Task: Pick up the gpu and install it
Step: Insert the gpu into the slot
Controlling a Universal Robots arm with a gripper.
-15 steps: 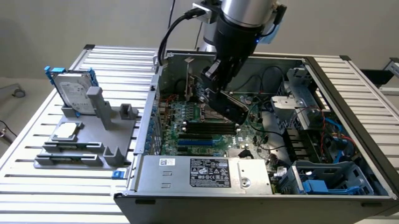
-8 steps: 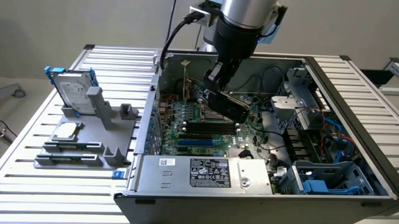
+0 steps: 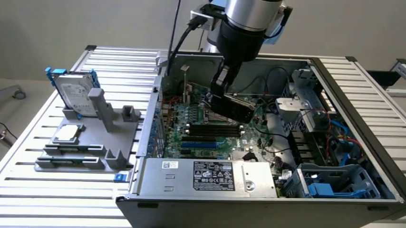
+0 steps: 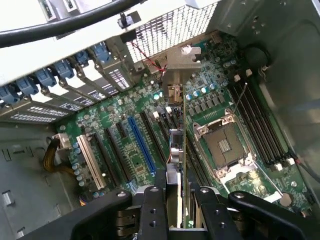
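Observation:
My gripper (image 3: 221, 84) is inside the open computer case, shut on the gpu (image 3: 232, 108). The card's black shroud faces the exterior camera, and it hangs tilted over the green motherboard (image 3: 197, 124). In the wrist view the gpu (image 4: 182, 131) appears edge-on between my fingers (image 4: 154, 210). Its silver end bracket (image 4: 180, 59) points toward the case's rear slot covers. The card lines up over the black memory slots between the blue slot (image 4: 141, 144) and the empty processor socket (image 4: 225, 145). I cannot tell whether its edge touches a slot.
On the exterior view's left, a grey fixture (image 3: 89, 152) holds the blue-framed hard drive (image 3: 75, 94) and the square processor chip (image 3: 68, 134). The power supply (image 3: 209, 175) sits at the case's near side. Cables and a blue drive cage (image 3: 339, 183) crowd the exterior view's right.

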